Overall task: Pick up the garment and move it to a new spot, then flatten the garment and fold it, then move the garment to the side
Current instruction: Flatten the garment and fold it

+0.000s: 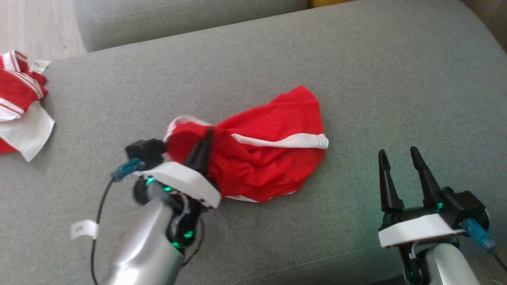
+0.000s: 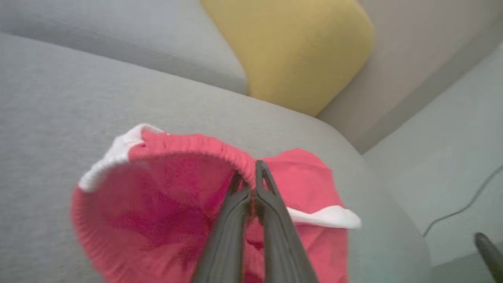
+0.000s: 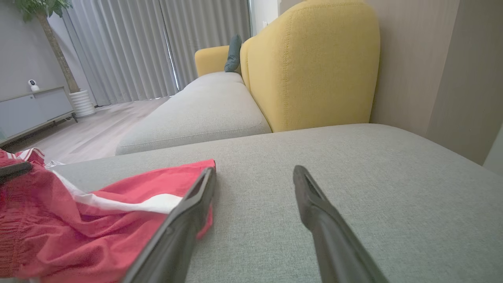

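The garment (image 1: pixel 269 146) is a pair of red mesh shorts with white stripes, crumpled on the grey sofa seat (image 1: pixel 277 59) near the middle of the head view. My left gripper (image 1: pixel 206 136) is shut on the elastic waistband at the garment's left end. In the left wrist view the left gripper (image 2: pixel 249 177) pinches the waistband of the garment (image 2: pixel 157 204), which gapes open to the left. My right gripper (image 1: pixel 398 154) stands open to the right of the garment, apart from it. Its open fingers frame bare cushion in the right wrist view, right gripper (image 3: pixel 253 175), garment (image 3: pixel 78 220) at the left.
A second red-and-white cloth (image 1: pixel 20 103) lies at the seat's left edge. A yellow backrest (image 3: pixel 310 63) rises behind the seat, beside a further grey cushion (image 3: pixel 196 114). Wooden floor (image 1: pixel 35 23) shows at upper left. Bare cushion stretches right of and behind the garment.
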You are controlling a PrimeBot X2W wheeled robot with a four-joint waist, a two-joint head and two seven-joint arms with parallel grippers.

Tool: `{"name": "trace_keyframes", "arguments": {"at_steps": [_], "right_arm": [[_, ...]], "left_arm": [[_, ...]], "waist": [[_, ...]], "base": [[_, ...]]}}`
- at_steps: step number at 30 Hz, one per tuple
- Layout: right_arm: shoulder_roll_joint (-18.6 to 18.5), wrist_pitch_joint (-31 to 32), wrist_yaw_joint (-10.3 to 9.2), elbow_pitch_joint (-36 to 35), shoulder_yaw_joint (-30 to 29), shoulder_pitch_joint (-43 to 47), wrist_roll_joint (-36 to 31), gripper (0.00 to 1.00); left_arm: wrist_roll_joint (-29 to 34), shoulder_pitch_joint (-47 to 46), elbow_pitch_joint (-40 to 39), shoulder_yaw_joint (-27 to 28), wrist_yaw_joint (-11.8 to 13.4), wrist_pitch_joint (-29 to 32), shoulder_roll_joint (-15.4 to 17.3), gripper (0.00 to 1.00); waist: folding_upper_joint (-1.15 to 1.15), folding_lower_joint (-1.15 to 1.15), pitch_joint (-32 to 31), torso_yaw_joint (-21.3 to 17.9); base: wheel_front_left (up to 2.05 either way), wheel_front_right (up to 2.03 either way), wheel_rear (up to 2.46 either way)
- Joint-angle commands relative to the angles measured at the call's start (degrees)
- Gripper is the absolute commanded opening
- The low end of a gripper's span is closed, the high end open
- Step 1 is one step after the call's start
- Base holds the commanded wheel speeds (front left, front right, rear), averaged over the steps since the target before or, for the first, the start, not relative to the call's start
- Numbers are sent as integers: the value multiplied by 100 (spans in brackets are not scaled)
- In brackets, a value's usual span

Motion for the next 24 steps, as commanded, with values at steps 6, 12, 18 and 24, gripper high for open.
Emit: {"name": "trace_keyframes", "arguments": {"at_steps": [6, 12, 18, 24], "right_arm": [[-27, -52, 43, -177, 41, -35, -32, 100], [-27, -52, 43, -174, 7, -8, -51, 100], [-27, -52, 43, -171, -3, -45, -67, 100], [-27, -52, 43, -163, 3, -91, -76, 100]], "left_arm": [[-227, 363, -1118, -522, -312, 219, 81, 0], [-441, 1300, -1862, -953, -337, 751, 463, 0], [-545, 1719, -1697, -1006, -186, 1096, 798, 0], [-542, 1636, -1060, -945, -156, 1196, 1004, 0]], "waist": [[0, 0, -135, 195], [0, 0, -188, 381], [0, 0, -179, 479], [0, 0, -158, 491]], "base": [[0, 0, 0], [0, 0, 0], [0, 0, 0], [0, 0, 0]]}}
